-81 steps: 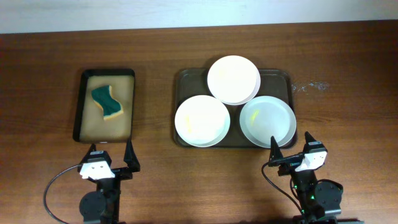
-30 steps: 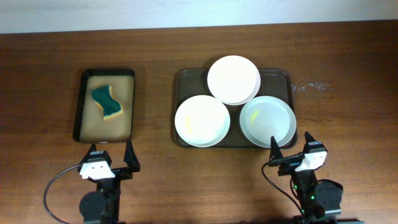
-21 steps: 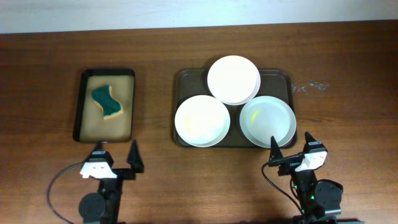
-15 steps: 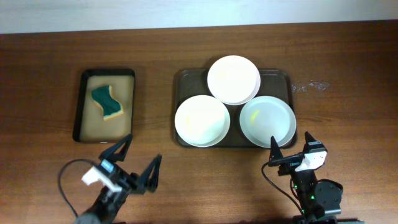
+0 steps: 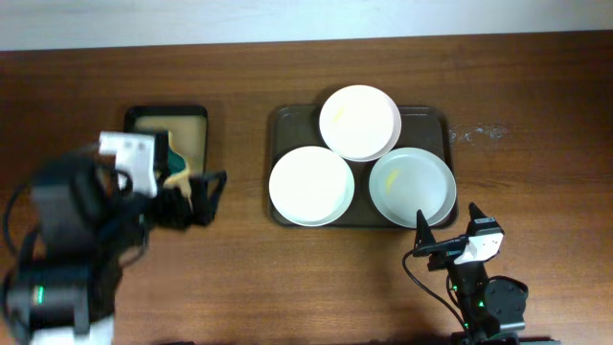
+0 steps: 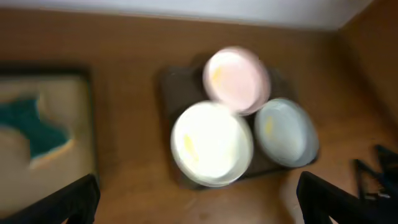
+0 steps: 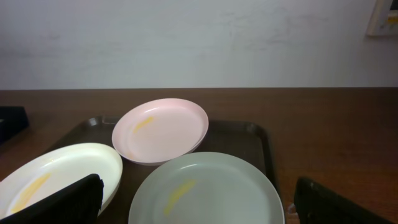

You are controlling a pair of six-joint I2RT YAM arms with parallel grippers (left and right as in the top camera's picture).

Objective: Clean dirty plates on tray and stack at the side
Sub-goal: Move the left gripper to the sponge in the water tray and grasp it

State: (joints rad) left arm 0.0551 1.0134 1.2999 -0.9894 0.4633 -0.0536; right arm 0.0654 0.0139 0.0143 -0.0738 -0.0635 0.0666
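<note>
Three white plates lie on the dark tray point(image 5: 436, 120): a far one point(image 5: 359, 123), a front-left one point(image 5: 311, 186) and a front-right one point(image 5: 413, 186), each with a faint yellow smear. My left gripper point(image 5: 196, 199) is open and empty, raised over the table left of the tray. Its blurred view looks down on the tray point(image 6: 171, 81) and the plates point(image 6: 211, 143). My right gripper point(image 5: 448, 225) is open and empty, low at the table's front edge, just in front of the front-right plate point(image 7: 205, 190). The tray rim point(image 7: 261, 134) shows behind that plate.
A smaller black tray with tan lining point(image 5: 168, 117) lies at the left, half hidden under my left arm. It holds a green sponge point(image 5: 176, 161), which also shows in the left wrist view point(image 6: 37, 134). A faint smudge point(image 5: 476, 132) marks the wood right of the large tray.
My left arm has lifted from its rest at the front left and swung up over the small tray, gripper still open. The right arm and the plates have not moved.
</note>
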